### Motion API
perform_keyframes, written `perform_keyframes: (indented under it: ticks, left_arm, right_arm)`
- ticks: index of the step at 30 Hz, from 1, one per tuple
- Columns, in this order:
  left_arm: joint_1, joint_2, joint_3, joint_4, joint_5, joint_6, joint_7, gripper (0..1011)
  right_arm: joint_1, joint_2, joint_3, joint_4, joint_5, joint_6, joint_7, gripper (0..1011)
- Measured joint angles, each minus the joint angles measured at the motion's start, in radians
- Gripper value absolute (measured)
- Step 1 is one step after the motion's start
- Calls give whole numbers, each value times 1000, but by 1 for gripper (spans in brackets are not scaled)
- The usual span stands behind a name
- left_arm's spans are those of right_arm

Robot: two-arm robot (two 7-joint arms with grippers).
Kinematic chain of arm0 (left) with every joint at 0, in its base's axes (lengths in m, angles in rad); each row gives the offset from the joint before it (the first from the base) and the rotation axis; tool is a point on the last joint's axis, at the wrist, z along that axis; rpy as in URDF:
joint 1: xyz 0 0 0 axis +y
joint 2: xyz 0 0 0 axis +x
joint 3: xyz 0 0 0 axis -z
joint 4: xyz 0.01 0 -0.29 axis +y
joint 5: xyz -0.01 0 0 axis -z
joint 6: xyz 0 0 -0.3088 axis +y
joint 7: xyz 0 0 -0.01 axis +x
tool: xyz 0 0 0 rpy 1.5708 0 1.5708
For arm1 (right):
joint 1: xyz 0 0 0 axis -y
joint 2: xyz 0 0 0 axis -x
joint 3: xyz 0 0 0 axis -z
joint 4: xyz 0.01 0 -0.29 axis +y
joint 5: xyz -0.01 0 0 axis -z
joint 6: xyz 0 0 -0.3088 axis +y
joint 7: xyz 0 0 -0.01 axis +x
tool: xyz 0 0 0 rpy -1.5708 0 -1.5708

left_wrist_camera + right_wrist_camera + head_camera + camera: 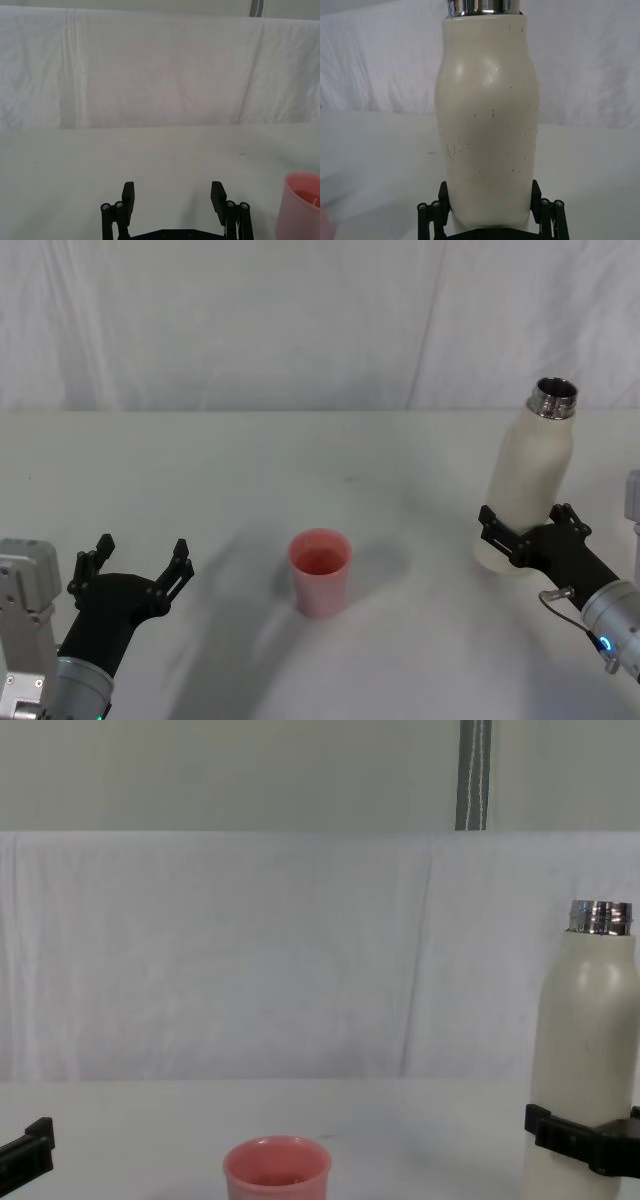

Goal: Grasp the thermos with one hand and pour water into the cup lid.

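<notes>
**Gripping the thermos at the desk's right side**

Head view: the right gripper [530, 525] has its jaws closed around the lower body of the thermos [532, 475], which stands on the white desk [300, 460] leaning slightly to the right, steel neck uncapped. The cup lid [320, 572] sits upright near the middle, well apart from the bottle. The left gripper [138, 562] hovers at the lower left, jaws spread wide and holding nothing.

Left wrist view: the left gripper's [173, 199] black fingers [128, 196] stand apart over bare desk, the cup lid [299, 206] off to one side.

Right wrist view: the thermos [487, 125] sits between the right gripper's [490, 200] fingers, apparently touching on both sides.

Chest view: the cup lid [277, 1172] is low at centre, the thermos [580, 1050] at far right.
</notes>
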Motion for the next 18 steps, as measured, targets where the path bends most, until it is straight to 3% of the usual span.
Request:
perform_keyframes:
  ticks: [18]
  left_arm:
    - [0, 0, 0, 0, 0, 0, 0, 1001]
  right_arm:
    - [9, -6, -3, 23, -27, -19, -7, 948]
